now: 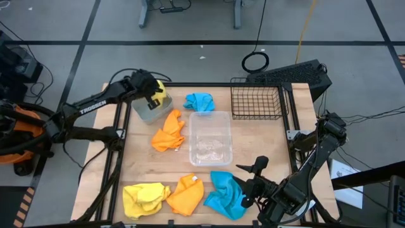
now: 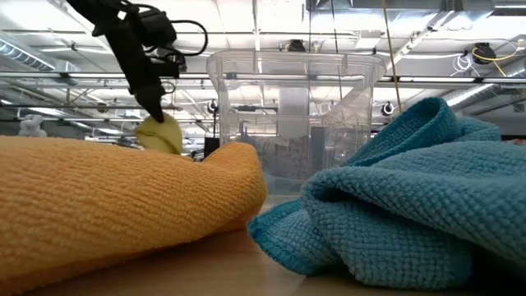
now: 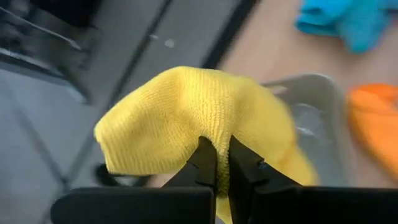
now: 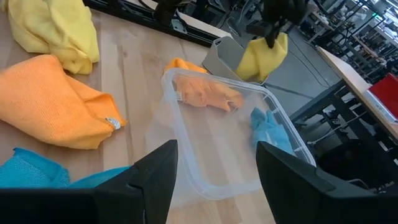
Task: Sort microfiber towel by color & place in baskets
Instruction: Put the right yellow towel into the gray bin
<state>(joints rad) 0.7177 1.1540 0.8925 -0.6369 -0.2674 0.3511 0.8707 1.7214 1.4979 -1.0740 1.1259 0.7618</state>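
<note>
Left gripper [image 1: 154,96] clamps a yellow towel [image 1: 161,93] above the grey bin [image 1: 149,109] at the bench's far-left corner; next, let go. Right gripper [image 4: 216,180] waits with fingers apart.

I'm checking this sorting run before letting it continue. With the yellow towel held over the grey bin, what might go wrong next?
The left gripper pinches the fuzzy yellow towel only at a fold, above the grey plastic bin's edge; on release it may drape over the rim or fall outside. The open right gripper waits by the sky-blue towel, close to the clear plastic tub, which it might nudge.
</note>
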